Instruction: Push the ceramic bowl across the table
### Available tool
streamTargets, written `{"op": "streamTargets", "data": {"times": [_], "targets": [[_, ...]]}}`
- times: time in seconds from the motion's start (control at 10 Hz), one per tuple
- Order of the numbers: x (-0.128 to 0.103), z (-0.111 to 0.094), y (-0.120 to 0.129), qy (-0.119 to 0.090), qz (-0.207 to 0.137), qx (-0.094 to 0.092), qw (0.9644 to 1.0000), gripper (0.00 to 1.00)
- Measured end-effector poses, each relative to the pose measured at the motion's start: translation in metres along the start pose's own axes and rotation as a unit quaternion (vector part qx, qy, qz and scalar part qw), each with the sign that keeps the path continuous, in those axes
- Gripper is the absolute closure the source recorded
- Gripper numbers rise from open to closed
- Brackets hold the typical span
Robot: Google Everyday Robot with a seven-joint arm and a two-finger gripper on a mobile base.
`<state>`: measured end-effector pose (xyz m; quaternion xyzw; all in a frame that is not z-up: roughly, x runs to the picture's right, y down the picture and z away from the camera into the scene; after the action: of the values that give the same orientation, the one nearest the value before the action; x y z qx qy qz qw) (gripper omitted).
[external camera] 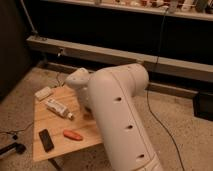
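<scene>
- A small wooden table stands at the lower left. A big white robot arm reaches across it from the lower right.
- The arm's bulk covers the side of the table top toward 3 o'clock. A rounded white joint sticks out above the table's far edge, toward 12 o'clock.
- The gripper is hidden behind the arm, somewhere over the covered part of the table. I cannot tell whether it is wide, narrow or holding anything.
- The ceramic bowl does not show on the bare wood. It probably sits behind the arm on the 3 o'clock side, close to the gripper, but that is a guess.
- Which way the bowl lies from the gripper cannot be read here, and the push depends on it.
- Judged from the open wood, the free run for a push is toward 9 o'clock.
- Four things lie in that stretch:
  - a white flat object at 10 o'clock
  - a white tube near the middle
  - a dark phone at 7 o'clock
  - a small orange piece at 6 o'clock
- A bowl sliding that way could knock into the tube first.
</scene>
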<state>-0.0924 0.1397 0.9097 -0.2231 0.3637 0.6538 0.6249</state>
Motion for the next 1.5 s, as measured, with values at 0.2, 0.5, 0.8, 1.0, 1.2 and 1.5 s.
{"op": "streamTargets", "data": {"times": [0.2, 0.5, 0.8, 1.0, 1.2, 1.5], "targets": [[-0.009, -0.002, -0.003, -0.001, 0.008, 0.000, 1.0000, 0.35], [-0.021, -0.003, -0.001, -0.001, 0.012, 0.003, 0.9999, 0.35], [-0.032, -0.004, 0.005, -0.001, 0.017, 0.003, 0.9998, 0.35], [-0.039, -0.004, 0.006, -0.001, 0.025, 0.003, 0.9997, 0.35], [-0.045, -0.001, 0.005, 0.001, 0.037, 0.004, 0.9993, 0.35], [-0.058, 0.003, 0.001, -0.001, 0.053, 0.003, 0.9986, 0.35]]}}
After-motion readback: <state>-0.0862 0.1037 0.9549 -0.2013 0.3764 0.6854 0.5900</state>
